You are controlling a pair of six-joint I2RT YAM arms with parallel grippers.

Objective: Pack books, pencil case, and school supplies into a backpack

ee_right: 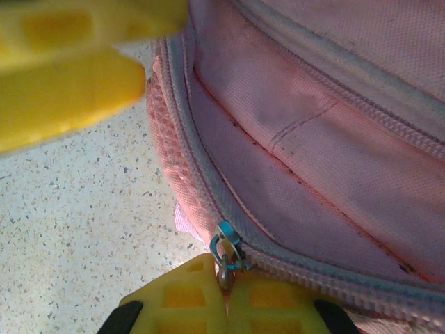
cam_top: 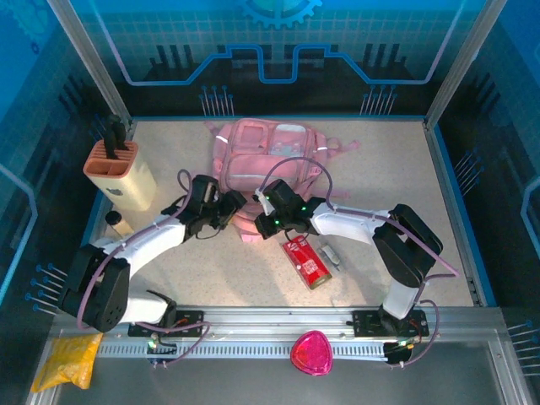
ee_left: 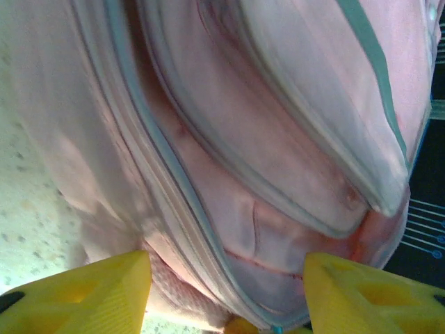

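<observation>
1. The backpack [cam_top: 270, 152] lies flat mid-table, its top end toward the arms. Both grippers are at that near end.
2. The right gripper [ee_right: 226, 282] is clenched on the zip pull [ee_right: 224, 249]. Its two pads meet with the metal tab pinched between them, just where the zip rounds the bag's corner.
3. The left gripper [ee_left: 226, 299] has its jaws spread wide and grips nothing. Pink fabric bulges into the gap, but I can't quite tell whether either finger touches it.
4. The step in hand looks like opening the zip so the bag can be packed.
5. To do it well, pull along the line of the zip rather than upward, following the curve at the corner. A soft bag will otherwise bunch or slide across the table [cam_top: 211, 278].
6. The left gripper would help most by pinching or pressing the fabric just behind the pull. That keeps the zip taut.
7. The case [cam_top: 305, 261] and the grey piece [cam_top: 331, 253] lie on the table just beside the right arm, not yet packed.
</observation>
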